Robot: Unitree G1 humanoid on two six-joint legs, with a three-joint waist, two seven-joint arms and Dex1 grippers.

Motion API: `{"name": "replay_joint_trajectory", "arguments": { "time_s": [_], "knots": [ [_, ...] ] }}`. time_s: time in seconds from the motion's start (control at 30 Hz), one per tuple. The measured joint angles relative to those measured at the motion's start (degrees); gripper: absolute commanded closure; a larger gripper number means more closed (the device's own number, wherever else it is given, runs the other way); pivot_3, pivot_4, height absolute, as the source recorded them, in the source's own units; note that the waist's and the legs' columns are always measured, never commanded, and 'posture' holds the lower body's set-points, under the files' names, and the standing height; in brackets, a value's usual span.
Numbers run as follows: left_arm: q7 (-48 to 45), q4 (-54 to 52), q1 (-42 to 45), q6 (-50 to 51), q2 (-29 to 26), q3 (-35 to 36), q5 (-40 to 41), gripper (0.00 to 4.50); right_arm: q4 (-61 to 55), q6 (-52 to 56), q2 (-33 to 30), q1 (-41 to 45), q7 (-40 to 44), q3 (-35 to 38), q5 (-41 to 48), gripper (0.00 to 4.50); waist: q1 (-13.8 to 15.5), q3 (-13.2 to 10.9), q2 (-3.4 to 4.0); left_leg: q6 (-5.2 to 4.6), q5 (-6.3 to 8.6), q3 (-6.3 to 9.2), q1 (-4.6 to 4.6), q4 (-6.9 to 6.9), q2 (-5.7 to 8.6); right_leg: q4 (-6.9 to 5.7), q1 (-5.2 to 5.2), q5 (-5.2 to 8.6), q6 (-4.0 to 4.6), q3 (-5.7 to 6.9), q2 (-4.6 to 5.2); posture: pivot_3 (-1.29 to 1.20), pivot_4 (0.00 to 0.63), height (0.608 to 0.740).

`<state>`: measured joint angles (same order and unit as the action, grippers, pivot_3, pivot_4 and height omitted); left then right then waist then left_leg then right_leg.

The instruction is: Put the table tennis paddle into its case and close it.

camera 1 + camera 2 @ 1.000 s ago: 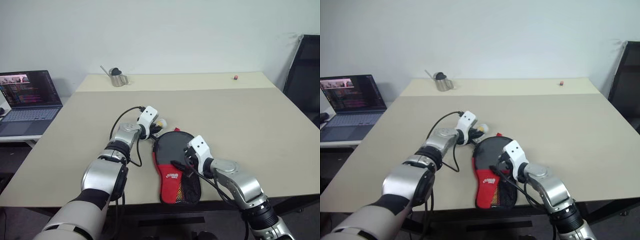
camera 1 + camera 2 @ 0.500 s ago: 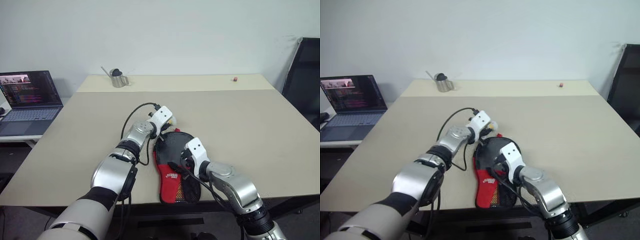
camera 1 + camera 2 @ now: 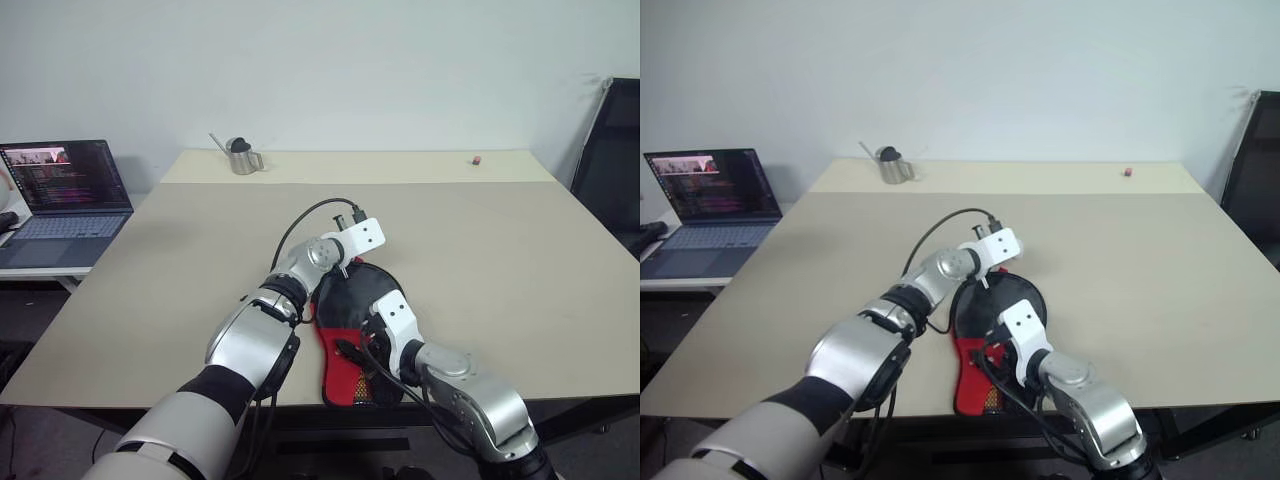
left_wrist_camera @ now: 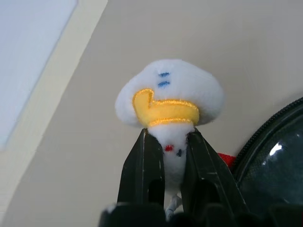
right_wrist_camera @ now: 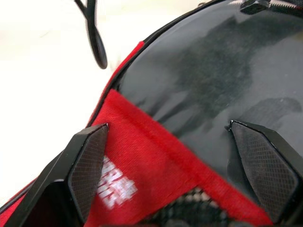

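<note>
An open dark-screened laptop [image 3: 62,195] is seen at the far left on a lower side surface beside the broad beige table [image 3: 500,250]. At the table's far edge a small metal jug with a thin spout [image 3: 238,157] is set; its contents cannot be made out.

Near the table's front centre, the paddle-shaped soft zip case with black fabric top, red lower part, white logo and black mesh pocket [image 3: 352,330] is laid flat. Its front end is cut off by the right arm. The round black table tennis paddle cannot be made out in any view; whether it is enclosed in the case cannot be told.

The left gripper [image 4: 170,156] is held over the far rim of the case, its two black fingers pinched tightly on the neck of a small white plush charm with a yellow embroidered band [image 4: 169,97]. Just beside it, a curved run of the case's zip [image 4: 265,130] is visible.

The right gripper [image 5: 182,177] is spread to its full width above the case's red-and-black seam, and nothing is gripped between its fingertips.

A tiny red object [image 3: 476,158] is set at the table's far right.
</note>
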<state>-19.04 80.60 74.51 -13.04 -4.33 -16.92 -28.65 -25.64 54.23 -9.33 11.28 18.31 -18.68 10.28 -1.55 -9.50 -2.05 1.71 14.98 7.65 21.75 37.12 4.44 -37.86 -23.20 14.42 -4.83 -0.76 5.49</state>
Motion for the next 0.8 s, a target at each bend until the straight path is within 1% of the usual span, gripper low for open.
{"name": "replay_joint_trajectory", "arguments": {
  "time_s": [0.2, 0.43, 0.6, 0.73, 0.77, 0.8],
  "knots": [
    [4.23, 0.57, 3.97, -1.99, 3.02, -3.42, -4.27, 4.34, -2.37, 1.22, 1.29, -1.92, -1.63, -0.7, 0.0, 0.0, 0.03, 0.01, -0.01, 0.0, 0.0, 0.0, 0.0, -0.02, 0.0, 0.03, 0.02, 0.1, -0.17, 0.01, 0.0, 0.0, 0.15, 0.74],
    [7.01, 1.01, 4.66, -4.71, 6.06, -8.48, -9.7, 4.34, -3.3, 1.37, 2.01, -2.98, -2.54, -0.78, 0.0, 0.0, 0.03, 0.0, 0.0, 0.0, 0.0, -0.01, 0.02, -0.06, 0.0, 0.1, 0.01, 0.1, -0.17, 0.01, 0.0, 0.0, 0.15, 0.74],
    [6.76, 1.02, 4.6, -5.19, 6.61, -9.77, -10.73, 4.34, -3.33, 1.37, 2.97, -3.35, -3.25, -0.79, 0.0, 0.0, -0.02, 0.0, 0.0, -0.01, 0.0, -0.01, 0.01, -0.07, -0.01, 0.1, 0.01, 0.11, -0.18, 0.01, 0.0, 0.0, 0.15, 0.74],
    [4.27, 1.01, 4.08, -5.28, 6.28, -9.81, -10.76, 4.34, -3.3, 1.37, 3.08, -3.39, -3.37, -1.12, 0.0, 0.0, -0.08, 0.02, 0.02, -0.01, 0.01, -0.01, 0.0, -0.07, -0.01, 0.1, 0.01, 0.11, -0.19, 0.01, 0.0, 0.0, 0.15, 0.74],
    [3.69, 1.0, 3.8, -5.28, 6.25, -9.75, -10.66, 3.62, -3.29, 1.37, 3.12, -3.38, -3.37, -1.24, 0.01, 0.0, -0.09, 0.02, 0.03, -0.01, 0.0, -0.01, 0.0, -0.07, -0.01, 0.1, 0.01, 0.11, -0.18, 0.01, 0.0, 0.0, 0.15, 0.74],
    [2.73, 0.97, 3.32, -5.3, 6.16, -9.74, -10.64, 3.38, -3.21, 1.37, 3.2, -3.35, -3.36, -1.48, 0.01, 0.0, -0.15, 0.05, 0.05, -0.01, 0.0, -0.02, -0.01, -0.07, -0.01, 0.09, 0.01, 0.11, -0.18, 0.0, 0.0, 0.0, 0.15, 0.74]
  ]
}}
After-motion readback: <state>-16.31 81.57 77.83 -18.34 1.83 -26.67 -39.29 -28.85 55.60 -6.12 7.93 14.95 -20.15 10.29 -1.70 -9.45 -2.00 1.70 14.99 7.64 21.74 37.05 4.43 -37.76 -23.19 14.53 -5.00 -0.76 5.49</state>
